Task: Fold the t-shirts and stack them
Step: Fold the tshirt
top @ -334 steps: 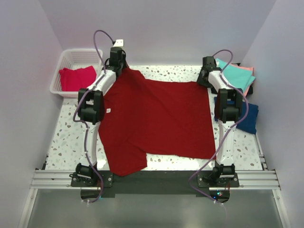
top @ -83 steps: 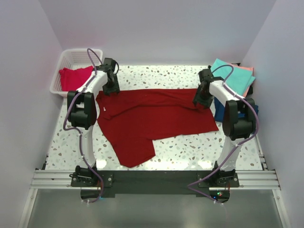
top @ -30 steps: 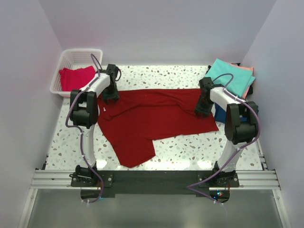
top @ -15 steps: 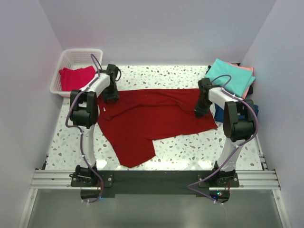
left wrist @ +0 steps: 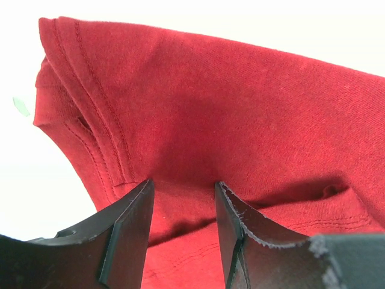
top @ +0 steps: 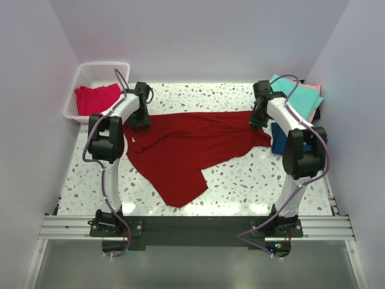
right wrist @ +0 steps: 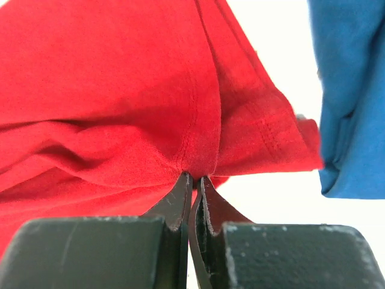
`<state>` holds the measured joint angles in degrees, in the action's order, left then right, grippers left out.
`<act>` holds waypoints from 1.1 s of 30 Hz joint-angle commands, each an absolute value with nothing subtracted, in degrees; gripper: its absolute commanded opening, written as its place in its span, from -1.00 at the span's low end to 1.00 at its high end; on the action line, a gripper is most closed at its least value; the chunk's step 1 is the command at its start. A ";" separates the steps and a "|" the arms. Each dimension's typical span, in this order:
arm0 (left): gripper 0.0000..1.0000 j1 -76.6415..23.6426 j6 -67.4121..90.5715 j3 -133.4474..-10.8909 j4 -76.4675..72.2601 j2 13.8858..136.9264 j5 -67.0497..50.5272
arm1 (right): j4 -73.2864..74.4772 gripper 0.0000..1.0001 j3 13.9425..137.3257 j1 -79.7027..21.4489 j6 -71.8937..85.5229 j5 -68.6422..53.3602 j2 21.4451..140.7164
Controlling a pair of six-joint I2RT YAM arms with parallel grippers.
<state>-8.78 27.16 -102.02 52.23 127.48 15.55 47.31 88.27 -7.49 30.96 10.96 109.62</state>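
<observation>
right end effector [right wrist: 194, 178] is pinched tight on a fold of the dark red t-shirt [top: 186, 147], which lies rumpled across the counter [top: 252, 180]. left end effector [left wrist: 183, 183] sits half-open over its far-left edge.

Lab rig: plain walls [top: 198, 36], aluminium rail [top: 325, 226]

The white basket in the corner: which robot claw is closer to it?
Left. The left gripper is over the dark red shirt beside the basket; the right gripper is far across, pinching that shirt's other end.
</observation>
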 commanded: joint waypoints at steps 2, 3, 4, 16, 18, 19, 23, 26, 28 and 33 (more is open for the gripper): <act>-0.02 -8.61 27.60 -99.41 53.97 127.79 18.37 | 50.80 -0.74 94.22 -7.30 28.21 15.03 110.57; -0.02 -8.61 27.60 -99.32 53.96 127.71 18.37 | 50.45 -0.61 93.78 -7.38 28.21 14.51 110.74; -0.02 -8.53 27.60 -99.23 53.88 127.62 18.46 | 50.28 -0.56 93.34 -7.30 28.21 14.15 110.83; -0.01 -9.05 25.32 -91.86 46.24 112.97 13.20 | 47.02 -0.14 84.91 -7.29 28.21 15.56 106.79; 0.01 -9.49 24.53 -90.18 44.66 109.97 11.61 | 46.67 -0.15 82.63 -7.38 28.30 15.56 106.00; 0.02 -10.45 23.74 -88.52 44.47 107.25 10.12 | 46.23 -0.15 81.75 -7.30 28.21 15.12 105.56; 0.03 -15.37 22.59 -85.26 46.23 102.40 8.26 | 45.00 -0.16 79.37 -7.47 27.95 14.33 104.33; 0.03 -20.12 21.89 -82.10 48.68 100.02 6.51 | 44.56 -0.15 79.10 -7.65 26.90 14.06 105.29; 0.03 -22.23 21.71 -79.73 49.48 99.06 4.15 | 44.30 -0.16 79.63 -7.91 26.72 13.71 106.52; 0.02 -24.78 19.87 -75.68 50.54 97.74 1.67 | 44.12 -0.17 81.47 -8.61 26.63 13.62 107.93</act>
